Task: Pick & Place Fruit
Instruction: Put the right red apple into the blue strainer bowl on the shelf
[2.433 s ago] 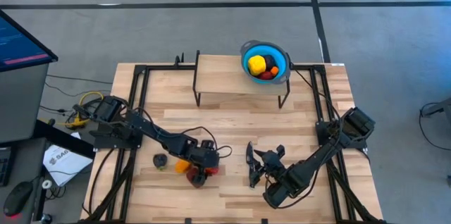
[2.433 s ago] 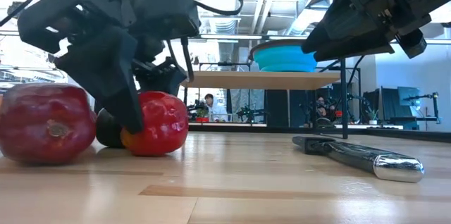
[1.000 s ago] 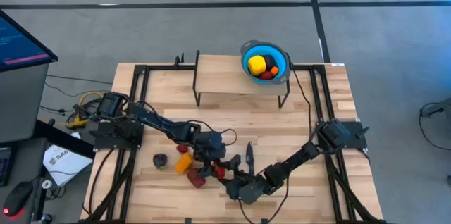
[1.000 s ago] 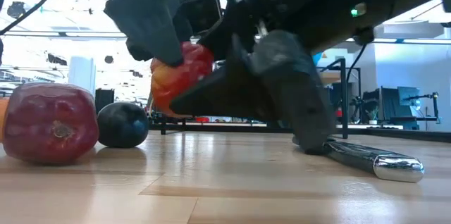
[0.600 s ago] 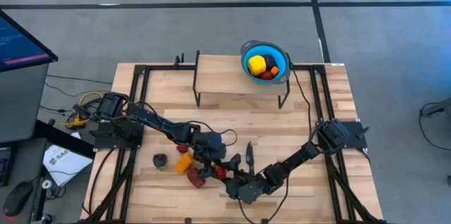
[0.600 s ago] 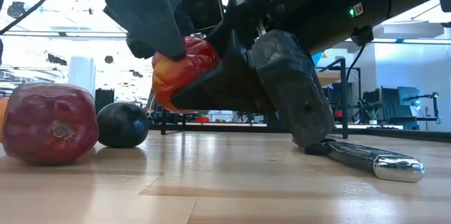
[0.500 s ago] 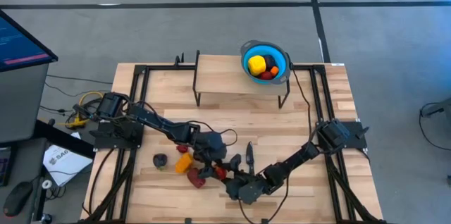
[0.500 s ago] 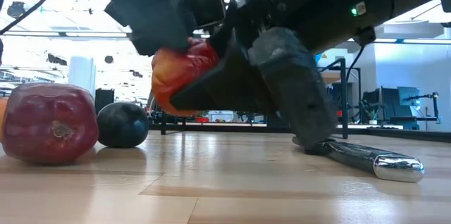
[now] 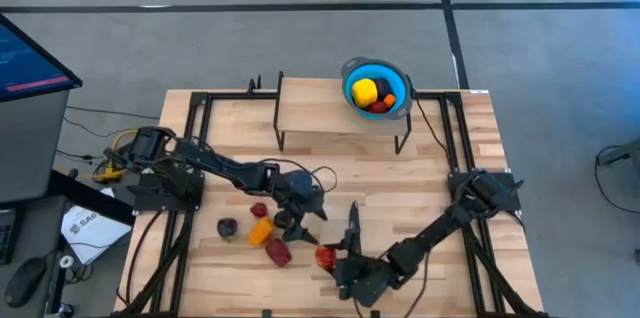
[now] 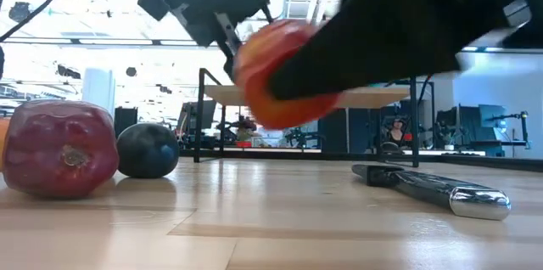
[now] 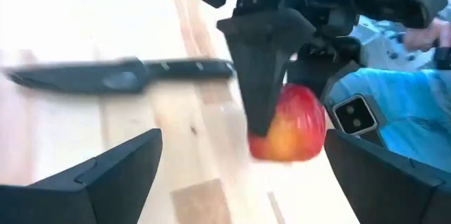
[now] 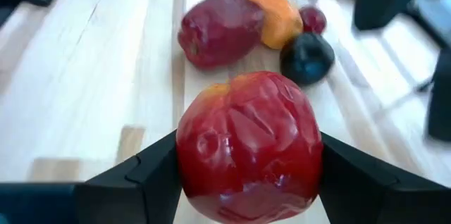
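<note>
On table: five loose fruit (image 9: 260, 230); right end effector (image 9: 333, 259) grasping red apple (image 9: 325, 255); left end effector (image 9: 305, 228) released.

Red-yellow apple (image 12: 248, 143) lifted off the table, dark red (image 9: 277, 252), orange (image 9: 260, 230), purple pieces (image 9: 228, 227) lying nearby, more in bowl

Bright, even overhead light; soft shadows on desk (image 9: 430, 173). Low view backlit by windows (glare), foreground red fruit (image 10: 276, 75) motion-blurred; left wrist view blurred too.
</note>
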Controlling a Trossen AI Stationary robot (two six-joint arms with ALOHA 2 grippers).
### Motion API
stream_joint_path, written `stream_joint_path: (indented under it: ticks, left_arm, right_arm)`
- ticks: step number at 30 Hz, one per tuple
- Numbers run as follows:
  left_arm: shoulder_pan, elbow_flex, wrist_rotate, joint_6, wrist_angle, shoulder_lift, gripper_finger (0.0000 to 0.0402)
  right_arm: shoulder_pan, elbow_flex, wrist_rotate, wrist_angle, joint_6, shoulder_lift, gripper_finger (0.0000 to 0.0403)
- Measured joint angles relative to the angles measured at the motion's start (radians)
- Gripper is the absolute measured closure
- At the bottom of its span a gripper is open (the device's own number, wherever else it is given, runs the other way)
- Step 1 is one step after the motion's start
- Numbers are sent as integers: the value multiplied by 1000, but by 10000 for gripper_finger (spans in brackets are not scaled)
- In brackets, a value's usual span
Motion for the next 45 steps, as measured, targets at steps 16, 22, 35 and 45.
stream_joint_path:
  ticks: [16, 22, 35, 45]
  left_arm:
    - [-56, -244, -343, 103, 364, -77, 39]
    - [-79, -289, -344, 86, 495, -77, 47]
    - [-89, -289, -343, 63, 532, -77, 64]
    - [-93, -290, -343, 60, 542, -77, 65]
  right_arm:
    - [-116, 0, -3, -513, 374, -530, 144]
    - [-346, 80, -30, -737, 380, -716, 144]
    - [-981, 194, -281, -1053, 306, -765, 143]
    - [-1179, 194, -431, -1075, 224, -646, 142]
